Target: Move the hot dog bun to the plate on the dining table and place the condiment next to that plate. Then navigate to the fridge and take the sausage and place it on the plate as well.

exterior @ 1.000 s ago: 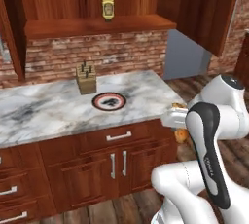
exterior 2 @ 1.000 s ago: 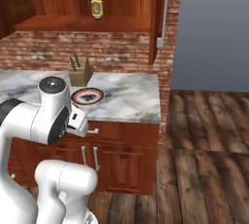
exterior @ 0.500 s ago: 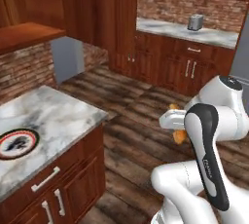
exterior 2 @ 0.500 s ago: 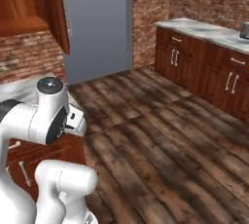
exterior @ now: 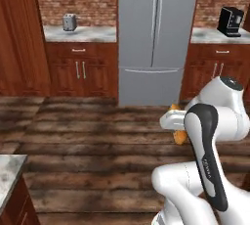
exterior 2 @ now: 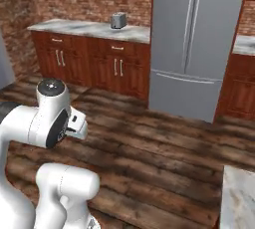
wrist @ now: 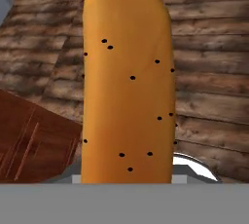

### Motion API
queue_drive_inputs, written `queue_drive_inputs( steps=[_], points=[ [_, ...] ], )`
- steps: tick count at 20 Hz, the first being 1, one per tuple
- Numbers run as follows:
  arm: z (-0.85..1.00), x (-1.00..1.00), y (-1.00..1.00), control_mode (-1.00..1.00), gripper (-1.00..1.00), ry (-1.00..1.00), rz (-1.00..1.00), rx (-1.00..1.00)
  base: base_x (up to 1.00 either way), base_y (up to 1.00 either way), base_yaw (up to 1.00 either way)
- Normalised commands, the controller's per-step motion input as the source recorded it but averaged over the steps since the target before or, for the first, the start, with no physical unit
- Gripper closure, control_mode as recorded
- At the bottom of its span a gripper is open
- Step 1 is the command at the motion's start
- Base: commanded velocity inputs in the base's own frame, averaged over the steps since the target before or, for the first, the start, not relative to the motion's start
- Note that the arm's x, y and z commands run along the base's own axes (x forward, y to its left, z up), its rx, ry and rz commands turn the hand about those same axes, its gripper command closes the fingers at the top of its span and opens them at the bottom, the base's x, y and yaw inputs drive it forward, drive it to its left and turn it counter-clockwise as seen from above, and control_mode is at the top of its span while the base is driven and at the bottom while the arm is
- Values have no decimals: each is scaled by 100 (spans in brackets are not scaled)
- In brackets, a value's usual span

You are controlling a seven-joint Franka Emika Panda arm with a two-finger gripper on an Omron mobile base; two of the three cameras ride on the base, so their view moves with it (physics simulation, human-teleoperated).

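The hot dog bun [wrist: 126, 82] is tan-orange with dark specks and stands lengthwise up the middle of the hand view, close to the camera. In the left base view, orange bits of the bun [exterior: 181, 135] peek out beside the hand, where my gripper [exterior: 177, 127] is shut on it and held folded close to the arm, above the wood floor. The grey fridge [exterior: 154, 38] stands closed straight ahead, and the right base view also has the fridge [exterior 2: 196, 44]. The plate, condiment and sausage are out of view.
A toaster [exterior: 69, 22] sits on the back counter left of the fridge, a black coffee machine [exterior: 229, 21] on the counter to its right. Marble counter corners jut in at lower left [exterior: 7, 170] and lower right [exterior 2: 239, 198]. Open wood floor [exterior 2: 164, 148] lies between.
The whole scene has swung: the base turned away from the brick-wall counter with the white plate, past the wood floor, to face the fridge. The arm keeps its pose with the bun.
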Motion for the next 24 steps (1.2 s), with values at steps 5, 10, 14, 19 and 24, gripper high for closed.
queue_drive_inputs(
  steps=[5, 10, 14, 19, 24],
  points=[
    [0, 0, 0, 100, 100, 0, 0, 0, 6, -49, -89],
    [0, 0, 0, 100, 100, 0, 0, 0, 15, -25, -79],
    [0, 0, 0, 100, 100, 0, 0, 0, 56, 79, -42],
    [0, 0, 0, 100, 100, 0, 0, 0, 89, 100, -38],
    [0, 0, 0, 100, 100, 0, 0, 0, 100, 88, -39]
  ],
)
